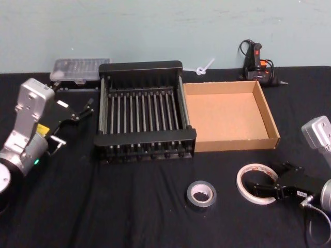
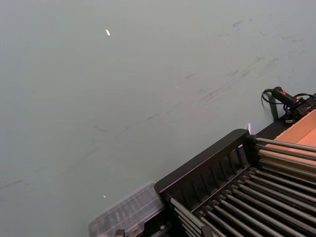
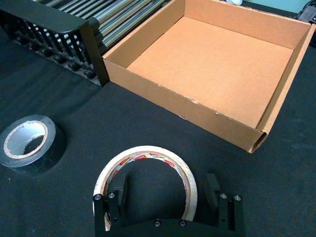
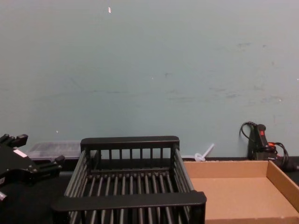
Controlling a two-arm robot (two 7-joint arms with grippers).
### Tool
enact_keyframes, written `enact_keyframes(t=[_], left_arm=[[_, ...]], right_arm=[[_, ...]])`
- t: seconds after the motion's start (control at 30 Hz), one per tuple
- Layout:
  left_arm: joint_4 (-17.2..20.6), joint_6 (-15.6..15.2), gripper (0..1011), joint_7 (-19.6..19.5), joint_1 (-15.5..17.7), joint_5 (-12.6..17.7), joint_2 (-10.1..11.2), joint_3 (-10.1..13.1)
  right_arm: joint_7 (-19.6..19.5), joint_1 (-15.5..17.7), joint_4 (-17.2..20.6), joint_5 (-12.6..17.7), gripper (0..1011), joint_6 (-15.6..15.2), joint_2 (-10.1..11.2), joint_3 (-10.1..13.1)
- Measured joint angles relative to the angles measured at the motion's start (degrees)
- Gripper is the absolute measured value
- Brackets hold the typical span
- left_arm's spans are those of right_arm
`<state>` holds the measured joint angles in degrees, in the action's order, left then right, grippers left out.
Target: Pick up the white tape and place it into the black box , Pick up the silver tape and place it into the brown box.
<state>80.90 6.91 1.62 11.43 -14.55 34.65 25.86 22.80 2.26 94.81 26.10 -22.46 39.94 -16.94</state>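
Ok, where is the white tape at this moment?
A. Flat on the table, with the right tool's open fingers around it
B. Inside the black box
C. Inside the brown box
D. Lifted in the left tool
A: the white tape lies flat on the black table, with the right tool open, one finger inside the ring and one outside; the black box and the brown box hold nothing.

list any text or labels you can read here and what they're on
Nothing reads clearly.
White tape: red and yellow print on its inner core, too small to read.
Right end effector: small white label, too blurred to read.
Left end effector: white tag, too blurred to read.
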Motion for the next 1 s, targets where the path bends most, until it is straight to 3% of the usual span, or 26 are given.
enact_keyframes(t=[0.2,0.3,0.67,1.0], left_arm=[[0.0,0.0,1001,0.0,0.0,0.0,0.0,0.0],[0.0,0.0,1001,0.0,0.0,0.0,0.0,0.0],[0.0,0.0,1001,0.0,0.0,0.0,0.0,0.0],[0.0,0.0,1001,0.0,0.0,0.0,0.0,0.0]], right_arm=[[0.0,0.0,0.0,0.0,997,0.0,0.0,0.0],[0.0,0.0,0.0,0.0,942,0.0,0.0,0.0],[0.0,0.0,0.0,0.0,650,0.0,0.0,0.0],[0.0,0.0,0.0,0.0,301,0.0,0.0,0.0]])
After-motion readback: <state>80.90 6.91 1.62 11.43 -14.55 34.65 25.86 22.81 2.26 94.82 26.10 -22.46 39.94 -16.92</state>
